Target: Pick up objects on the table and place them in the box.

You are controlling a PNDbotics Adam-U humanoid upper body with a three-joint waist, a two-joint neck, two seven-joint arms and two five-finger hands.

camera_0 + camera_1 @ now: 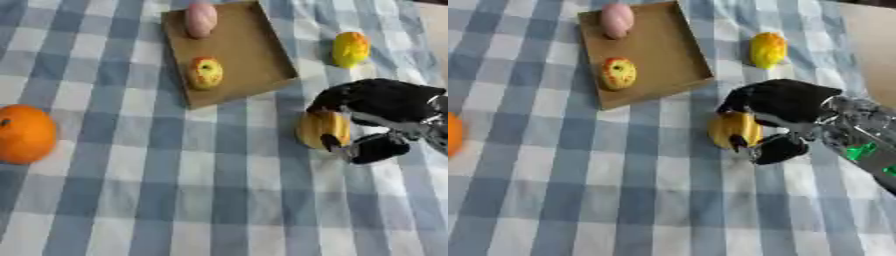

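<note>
No brand, label or writing can be read on anything here. The right hand (376,117) reaches in from the right side and curls round a yellow-orange fruit (321,127), fingers over its top and far side and the thumb (333,143) against its near side, but the hand is still open around it. The fruit sits low against the blue-and-white checked cloth (175,200) covering the bench, just in front of the near right corner of the box (245,47); whether it still touches the cloth I cannot tell. The box is a shallow brown cardboard tray lying askew at the far middle of the bench. Inside it lie a pink rounded object (200,19) at the far edge and a yellow-and-red apple-like fruit (206,72) near the left edge, well apart from each other. A yellow fruit (350,49) lies on the cloth to the right of the box, beyond the hand. A large orange (24,133) rests at the left edge of the bench, well apart from everything else. The left hand shows in neither view.
</note>
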